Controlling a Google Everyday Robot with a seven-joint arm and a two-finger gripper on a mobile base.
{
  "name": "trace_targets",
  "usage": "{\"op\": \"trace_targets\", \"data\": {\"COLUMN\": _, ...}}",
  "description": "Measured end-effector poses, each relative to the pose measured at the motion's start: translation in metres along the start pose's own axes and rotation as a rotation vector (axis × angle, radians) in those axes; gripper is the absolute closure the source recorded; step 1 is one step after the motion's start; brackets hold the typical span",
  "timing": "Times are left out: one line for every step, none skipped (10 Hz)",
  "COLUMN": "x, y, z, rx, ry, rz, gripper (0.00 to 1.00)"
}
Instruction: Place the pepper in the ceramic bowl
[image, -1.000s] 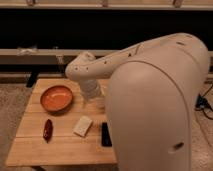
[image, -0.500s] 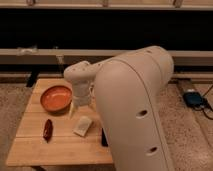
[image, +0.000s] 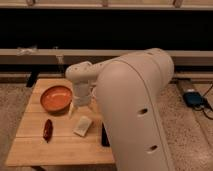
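Note:
The small dark red pepper (image: 47, 130) lies on the wooden table (image: 60, 150) near its front left. The orange-brown ceramic bowl (image: 56, 98) stands behind the pepper at the back left and looks empty. My gripper (image: 80, 102) hangs from the white wrist just right of the bowl's rim, above the table and behind the pale block. It is well apart from the pepper. The large white arm fills the right half of the view and hides the table's right side.
A pale rectangular block (image: 83, 125) lies mid-table in front of the gripper. A black slab (image: 104, 135) lies to its right, partly covered by the arm. Dark shelving and a rail run behind the table. A grey-blue device (image: 192, 97) sits on the floor at right.
The arm's bulk has shifted left and the wrist has come down a little beside the bowl. The pepper, bowl and block have not moved.

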Motion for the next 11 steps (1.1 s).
{"op": "trace_targets", "data": {"x": 0.000, "y": 0.000, "z": 0.000, "rx": 0.000, "ry": 0.000, "rz": 0.000, "gripper": 0.20}}
{"op": "trace_targets", "data": {"x": 0.001, "y": 0.000, "z": 0.000, "rx": 0.002, "ry": 0.001, "rz": -0.002, "gripper": 0.20}}
{"op": "trace_targets", "data": {"x": 0.001, "y": 0.001, "z": 0.000, "rx": 0.001, "ry": -0.003, "rz": -0.008, "gripper": 0.20}}
{"op": "trace_targets", "data": {"x": 0.004, "y": 0.004, "z": -0.003, "rx": -0.003, "ry": -0.014, "rz": -0.023, "gripper": 0.20}}
{"op": "trace_targets", "data": {"x": 0.011, "y": 0.015, "z": -0.010, "rx": -0.012, "ry": -0.041, "rz": -0.046, "gripper": 0.20}}
{"op": "trace_targets", "data": {"x": 0.021, "y": 0.030, "z": -0.013, "rx": -0.015, "ry": -0.062, "rz": -0.067, "gripper": 0.20}}
{"op": "trace_targets", "data": {"x": 0.030, "y": 0.050, "z": -0.016, "rx": -0.022, "ry": -0.084, "rz": -0.089, "gripper": 0.20}}
{"op": "trace_targets", "data": {"x": 0.041, "y": 0.072, "z": -0.017, "rx": -0.029, "ry": -0.104, "rz": -0.111, "gripper": 0.20}}
{"op": "trace_targets", "data": {"x": 0.050, "y": 0.096, "z": -0.018, "rx": -0.034, "ry": -0.125, "rz": -0.133, "gripper": 0.20}}
{"op": "trace_targets", "data": {"x": 0.053, "y": 0.119, "z": -0.019, "rx": -0.034, "ry": -0.141, "rz": -0.156, "gripper": 0.20}}
{"op": "trace_targets", "data": {"x": 0.050, "y": 0.141, "z": -0.018, "rx": -0.023, "ry": -0.154, "rz": -0.180, "gripper": 0.20}}
